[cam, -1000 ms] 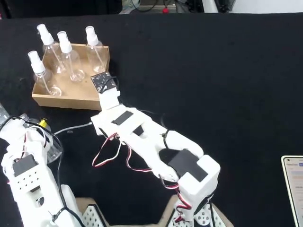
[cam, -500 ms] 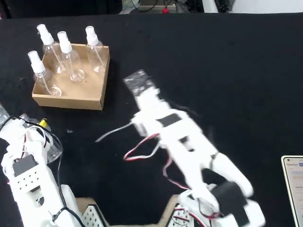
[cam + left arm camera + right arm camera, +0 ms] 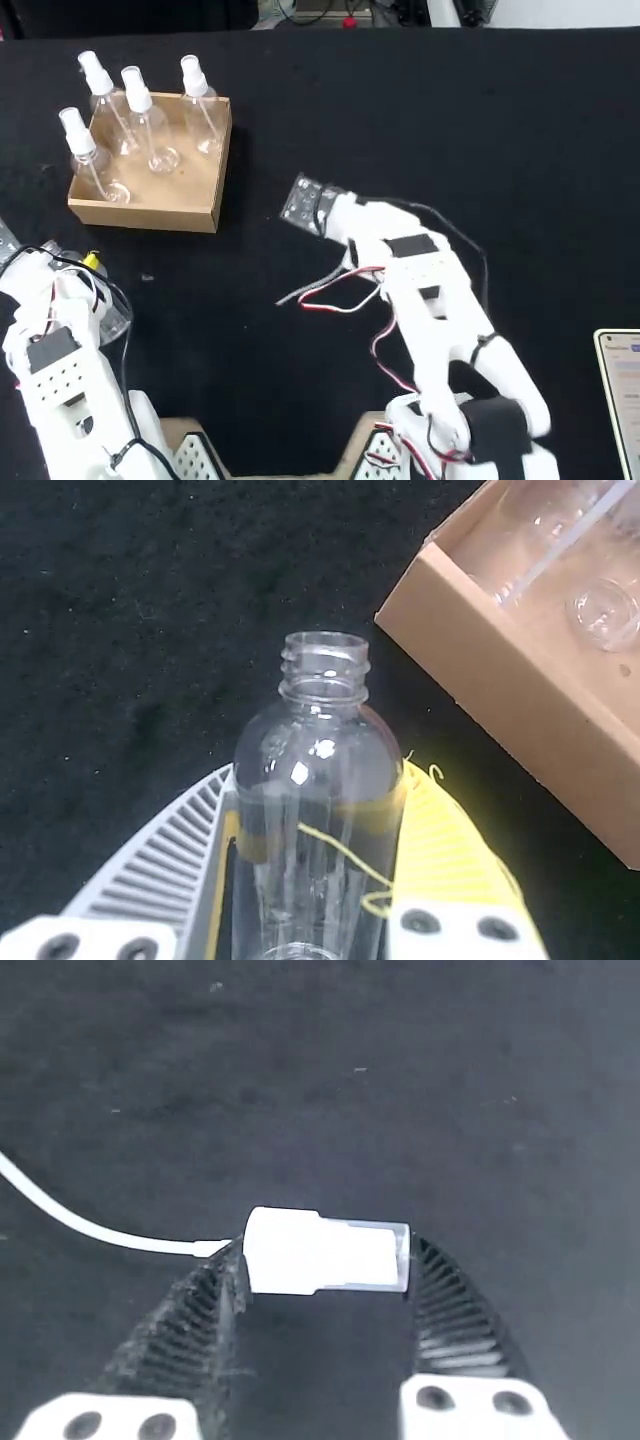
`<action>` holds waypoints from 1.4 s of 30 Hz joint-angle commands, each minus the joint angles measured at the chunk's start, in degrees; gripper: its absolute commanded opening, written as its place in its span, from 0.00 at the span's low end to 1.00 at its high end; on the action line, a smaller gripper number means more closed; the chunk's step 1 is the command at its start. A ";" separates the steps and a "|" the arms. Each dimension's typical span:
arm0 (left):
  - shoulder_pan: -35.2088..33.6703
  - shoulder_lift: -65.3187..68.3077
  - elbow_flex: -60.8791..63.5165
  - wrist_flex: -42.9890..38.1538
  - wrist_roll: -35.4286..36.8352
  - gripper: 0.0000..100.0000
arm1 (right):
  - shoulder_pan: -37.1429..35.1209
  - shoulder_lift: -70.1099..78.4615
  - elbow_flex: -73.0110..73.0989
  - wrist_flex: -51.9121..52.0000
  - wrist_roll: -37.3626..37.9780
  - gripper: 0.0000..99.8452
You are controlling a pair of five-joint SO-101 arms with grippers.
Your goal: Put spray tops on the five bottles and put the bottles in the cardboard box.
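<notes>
left gripper (image 3: 318, 780) is clamping the uncapped bottle (image 3: 318, 740) down at 8 o'clock | right gripper (image 3: 325, 1260) is pinching a spray top (image 3: 300, 1250) crosswise near the middle of the table (image 3: 450, 120) — its dip tube (image 3: 80, 1222) is trailing off sideways | cardboard box (image 3: 140, 215) is sitting at 10 o'clock, holding four capped bottles (image 3: 148, 125)
</notes>
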State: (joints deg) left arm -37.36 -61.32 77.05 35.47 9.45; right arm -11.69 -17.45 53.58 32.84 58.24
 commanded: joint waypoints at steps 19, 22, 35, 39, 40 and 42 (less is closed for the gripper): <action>-0.57 -0.97 -0.31 -0.97 0.26 0.11 | -4.40 7.34 -27.74 26.90 -87.82 0.38; -0.57 -0.97 -0.31 -0.97 0.26 0.11 | -4.75 7.34 -28.09 24.70 -96.70 0.38; -0.57 -0.97 -0.40 -1.05 0.53 0.11 | -7.03 7.43 -19.03 1.23 -105.14 0.38; -0.57 -0.97 -0.40 -1.05 0.62 0.11 | -7.03 8.48 -18.86 1.14 -106.55 0.38; -0.57 -0.97 -0.40 -1.05 0.62 0.11 | -7.03 9.36 -19.30 0.97 -107.60 0.38; -0.57 -0.97 -0.40 -1.05 0.62 0.11 | -7.65 12.09 -21.23 1.05 -108.92 0.38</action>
State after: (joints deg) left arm -37.54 -61.32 77.05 35.47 9.45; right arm -17.67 -7.16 35.38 35.30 -48.84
